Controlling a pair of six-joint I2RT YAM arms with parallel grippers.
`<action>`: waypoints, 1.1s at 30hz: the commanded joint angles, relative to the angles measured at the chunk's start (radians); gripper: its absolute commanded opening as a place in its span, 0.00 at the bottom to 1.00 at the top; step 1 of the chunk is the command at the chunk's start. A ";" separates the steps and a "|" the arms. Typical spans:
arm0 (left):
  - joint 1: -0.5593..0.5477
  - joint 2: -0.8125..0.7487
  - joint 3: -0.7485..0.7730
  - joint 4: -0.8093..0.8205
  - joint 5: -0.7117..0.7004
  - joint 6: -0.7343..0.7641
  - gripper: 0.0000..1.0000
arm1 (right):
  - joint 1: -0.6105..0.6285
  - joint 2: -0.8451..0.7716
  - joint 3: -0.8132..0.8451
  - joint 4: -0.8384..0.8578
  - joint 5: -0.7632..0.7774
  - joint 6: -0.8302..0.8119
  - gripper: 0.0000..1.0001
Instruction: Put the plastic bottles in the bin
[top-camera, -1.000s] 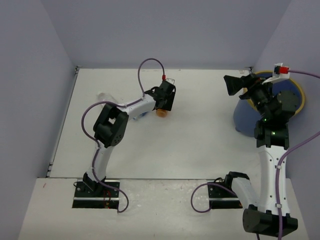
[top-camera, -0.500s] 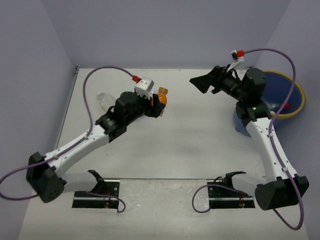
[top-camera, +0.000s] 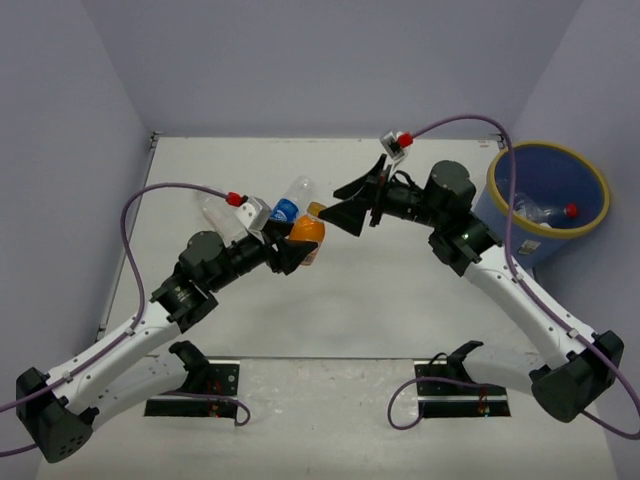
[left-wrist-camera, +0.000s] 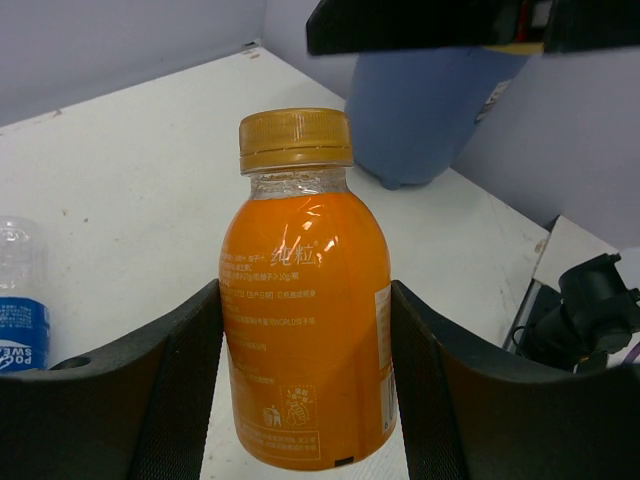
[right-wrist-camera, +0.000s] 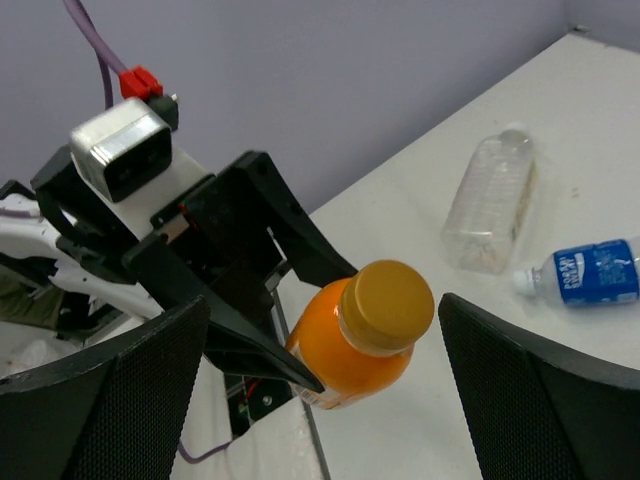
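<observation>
My left gripper (top-camera: 291, 247) (left-wrist-camera: 305, 300) is shut on an orange plastic bottle (top-camera: 307, 231) (left-wrist-camera: 305, 320) with a gold cap, held off the table. My right gripper (top-camera: 352, 208) (right-wrist-camera: 325, 312) is open and faces the bottle's cap; its fingers (right-wrist-camera: 95, 400) stand wide on either side and do not touch the orange bottle (right-wrist-camera: 365, 335). A clear bottle (top-camera: 214, 211) (right-wrist-camera: 495, 205) and a blue-labelled bottle (top-camera: 291, 200) (right-wrist-camera: 590, 272) (left-wrist-camera: 20, 315) lie on the table behind. The blue bin (top-camera: 590, 235) (left-wrist-camera: 420, 120) with a yellow rim stands at the far right.
Inside the bin lies a clear bottle with a red cap (top-camera: 547, 211). Purple cables (top-camera: 150, 200) loop above both arms. Grey walls close the table on three sides. The arm bases (top-camera: 195, 385) sit at the near edge.
My left arm has lifted the orange bottle and drawn it back towards the near edge. My right arm has come away from the bin and moved left, with its open jaws now at the bottle's cap.
</observation>
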 joint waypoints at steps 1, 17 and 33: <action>0.005 -0.037 -0.012 0.099 0.063 0.010 0.00 | 0.071 -0.037 -0.079 0.109 0.080 0.022 0.99; 0.005 -0.046 -0.057 0.141 0.076 -0.001 0.00 | 0.118 0.045 -0.107 0.178 0.185 0.097 0.28; 0.005 0.003 -0.006 0.061 -0.072 0.005 1.00 | 0.117 -0.091 -0.116 -0.004 0.633 -0.052 0.00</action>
